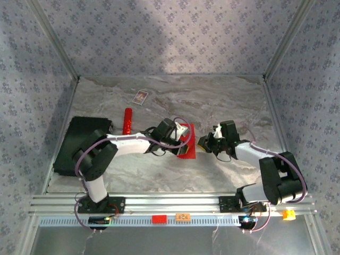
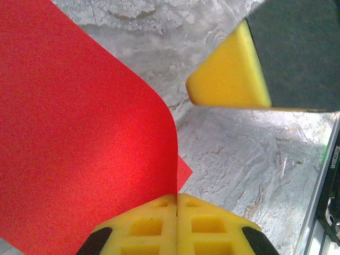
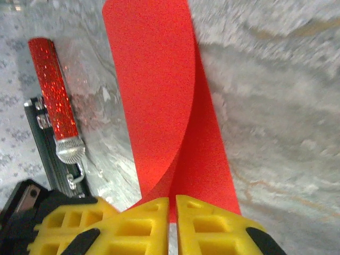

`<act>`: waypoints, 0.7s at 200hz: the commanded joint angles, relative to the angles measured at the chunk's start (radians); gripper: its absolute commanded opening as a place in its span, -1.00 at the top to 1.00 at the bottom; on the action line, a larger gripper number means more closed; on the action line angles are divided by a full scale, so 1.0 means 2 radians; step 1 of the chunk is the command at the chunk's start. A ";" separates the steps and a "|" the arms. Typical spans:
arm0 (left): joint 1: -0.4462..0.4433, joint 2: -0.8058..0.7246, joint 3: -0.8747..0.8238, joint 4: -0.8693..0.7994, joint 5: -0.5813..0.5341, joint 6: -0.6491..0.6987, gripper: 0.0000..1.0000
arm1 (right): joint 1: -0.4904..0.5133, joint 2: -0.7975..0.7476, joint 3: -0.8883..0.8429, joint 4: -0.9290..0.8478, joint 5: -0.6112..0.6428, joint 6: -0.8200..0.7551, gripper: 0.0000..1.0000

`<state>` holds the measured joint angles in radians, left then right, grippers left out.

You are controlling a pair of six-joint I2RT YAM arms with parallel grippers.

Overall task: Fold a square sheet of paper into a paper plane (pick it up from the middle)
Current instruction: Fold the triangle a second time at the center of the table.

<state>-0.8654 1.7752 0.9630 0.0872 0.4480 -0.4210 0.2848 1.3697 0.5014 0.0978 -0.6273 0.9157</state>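
The square sheet of paper (image 1: 187,147) is bright red and lies mid-table with one side curled up off the surface. My left gripper (image 1: 182,137) is shut on the raised edge of the sheet (image 2: 79,133), its yellow tips (image 2: 177,197) pressed together on it. My right gripper (image 1: 203,142) hovers just right of the sheet, its yellow finger (image 2: 228,79) apart from the paper. In the right wrist view its jaws (image 3: 172,204) stand nearly together with a thin slit and nothing pinched, the sheet (image 3: 154,79) stretching away in front of them.
A red glittery stick (image 1: 127,121) with a silver tip (image 3: 70,149) lies left of the paper. A black case (image 1: 82,143) sits at the left edge and a small printed card (image 1: 140,97) lies farther back. Patterned walls enclose the marbled table (image 1: 223,101).
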 commanded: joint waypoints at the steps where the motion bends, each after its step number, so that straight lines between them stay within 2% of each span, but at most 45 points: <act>1: 0.002 0.002 -0.001 0.013 0.025 -0.009 1.00 | 0.022 0.008 -0.001 0.000 -0.003 -0.006 0.77; 29: 0.002 0.001 0.006 -0.005 0.015 0.004 0.91 | 0.042 0.025 0.010 0.019 0.005 0.005 0.80; 88: 0.002 -0.001 0.009 -0.003 -0.002 0.004 0.65 | 0.045 0.046 0.007 0.061 -0.009 0.025 0.80; 140: 0.003 -0.002 0.004 0.011 -0.011 0.001 0.63 | 0.045 0.054 0.005 0.066 -0.011 0.028 0.80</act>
<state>-0.8639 1.7752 0.9600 0.0807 0.4393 -0.4206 0.3676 1.4628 0.5018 0.2169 -0.6353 0.9573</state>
